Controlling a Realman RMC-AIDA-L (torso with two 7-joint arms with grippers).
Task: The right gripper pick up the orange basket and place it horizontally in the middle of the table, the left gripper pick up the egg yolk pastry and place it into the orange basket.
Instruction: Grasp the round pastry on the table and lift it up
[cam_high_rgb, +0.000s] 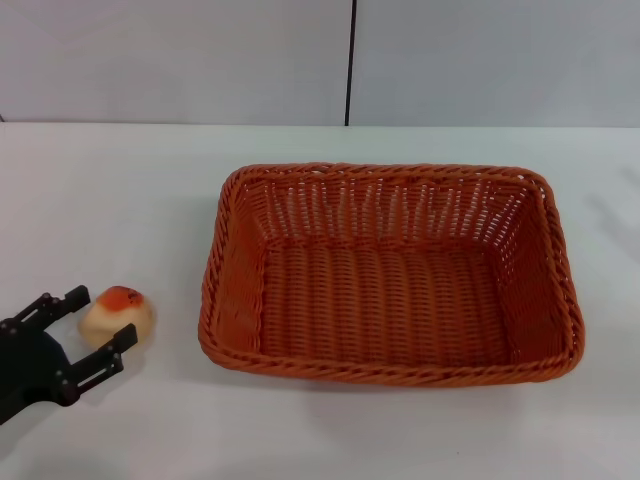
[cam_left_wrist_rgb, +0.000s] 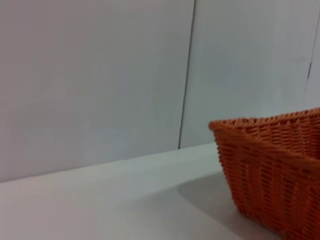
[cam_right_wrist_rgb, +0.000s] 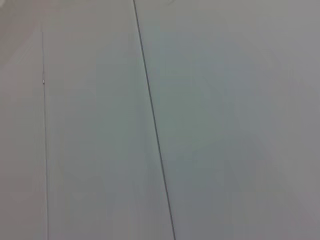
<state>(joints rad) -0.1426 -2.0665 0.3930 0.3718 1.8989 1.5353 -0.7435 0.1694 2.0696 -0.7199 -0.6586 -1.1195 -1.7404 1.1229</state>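
Plain pale wall panels behind the work area.

In the head view, a light grey wall (cam_high_rgb: 180, 60) runs across the far side of the scene, split by a thin dark vertical seam (cam_high_rgb: 350, 60) a little right of centre. The left wrist view shows the same kind of pale wall (cam_left_wrist_rgb: 90, 85) with a narrow dark seam (cam_left_wrist_rgb: 187, 75) running up it. The right wrist view is filled by flat grey-white wall panels (cam_right_wrist_rgb: 225, 120), crossed by a slanted dark seam (cam_right_wrist_rgb: 152, 120) and a fainter line (cam_right_wrist_rgb: 45, 140) near one edge.
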